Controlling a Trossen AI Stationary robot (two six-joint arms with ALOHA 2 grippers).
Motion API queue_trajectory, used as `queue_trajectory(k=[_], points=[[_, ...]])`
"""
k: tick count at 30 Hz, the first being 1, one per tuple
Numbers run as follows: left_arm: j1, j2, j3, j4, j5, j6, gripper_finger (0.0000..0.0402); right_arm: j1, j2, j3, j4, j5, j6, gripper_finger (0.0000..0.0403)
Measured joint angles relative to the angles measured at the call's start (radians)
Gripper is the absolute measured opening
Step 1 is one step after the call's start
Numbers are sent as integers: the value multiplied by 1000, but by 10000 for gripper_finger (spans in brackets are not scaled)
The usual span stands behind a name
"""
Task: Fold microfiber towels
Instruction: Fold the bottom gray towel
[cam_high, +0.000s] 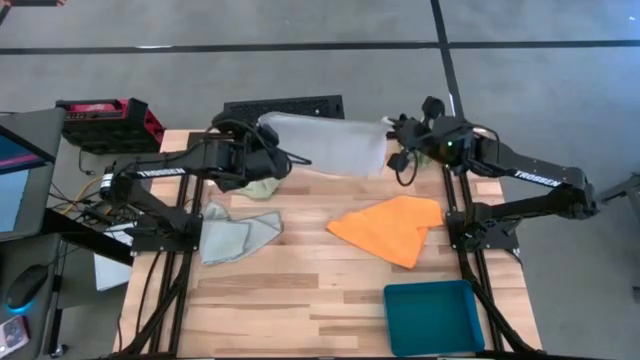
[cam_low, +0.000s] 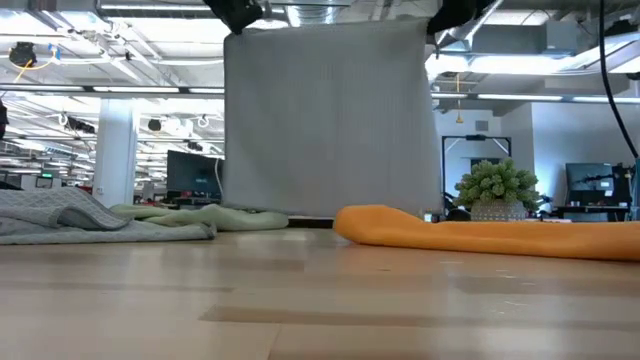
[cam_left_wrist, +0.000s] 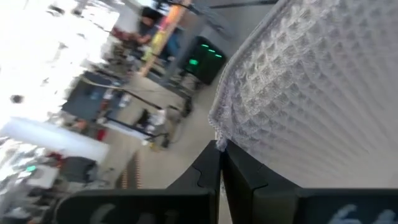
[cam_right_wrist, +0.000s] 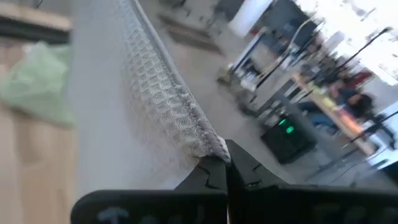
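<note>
A pale blue-grey waffle-weave towel (cam_low: 330, 120) hangs spread as a flat sheet over the far side of the table, held between my two grippers. My left gripper (cam_high: 264, 128) is shut on its upper left corner. My right gripper (cam_high: 392, 130) is shut on its upper right corner. Whether the towel's lower edge (cam_low: 330, 213) touches the table I cannot tell. An orange towel (cam_high: 390, 228) lies rumpled at the centre right. A pale mint towel (cam_high: 236, 236) lies bunched at the left. A light green towel (cam_high: 262, 187) lies partly under my left arm. My left gripper pinches the towel's upper corner (cam_left_wrist: 219, 138) between its two shut fingers (cam_left_wrist: 239, 177), and only the corner's tip shows in the hold. The cloth hangs down from there, spread toward the other gripper. My right gripper pinches the opposite upper corner (cam_right_wrist: 212, 149) between its two shut fingers (cam_right_wrist: 208, 177). The top edge (cam_right_wrist: 161, 87) runs fairly straight away from the fingers toward the left gripper, and the sheet hangs below it.
A teal tray (cam_high: 432, 318) stands at the near right corner. A spiky green ball plant (cam_low: 497, 190) shows behind the orange towel. A red box (cam_high: 105, 122) and a black grille (cam_high: 285, 106) lie beyond the table's far edge. Bare wood (cam_high: 300, 300) lies at the near centre.
</note>
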Motion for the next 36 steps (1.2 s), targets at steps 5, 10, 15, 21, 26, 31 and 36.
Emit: queue_trajectory(k=[5, 10, 15, 21, 26, 31, 36], points=[[-26, 0, -46, -3, 166, -24, 0, 30, 32, -1, -184, -39, 127, 4], [-84, 2, -113, 7, 273, -83, 0, 98, 58, -1, -327, -42, 251, 4], [-164, 2, -168, 25, 398, -160, 0, 191, 70, -2, -428, -45, 363, 4], [-266, 1, -223, 53, 543, -268, 0, 318, 91, -57, -446, -123, 482, 4], [-340, 1, -296, 124, 650, -350, 0, 428, 121, -151, -409, -143, 599, 4], [-410, 1, -365, 204, 749, -398, 0, 539, 150, -204, -380, -145, 724, 4], [-469, 2, -434, 283, 841, -473, 0, 641, 190, -240, -347, -152, 823, 5]])
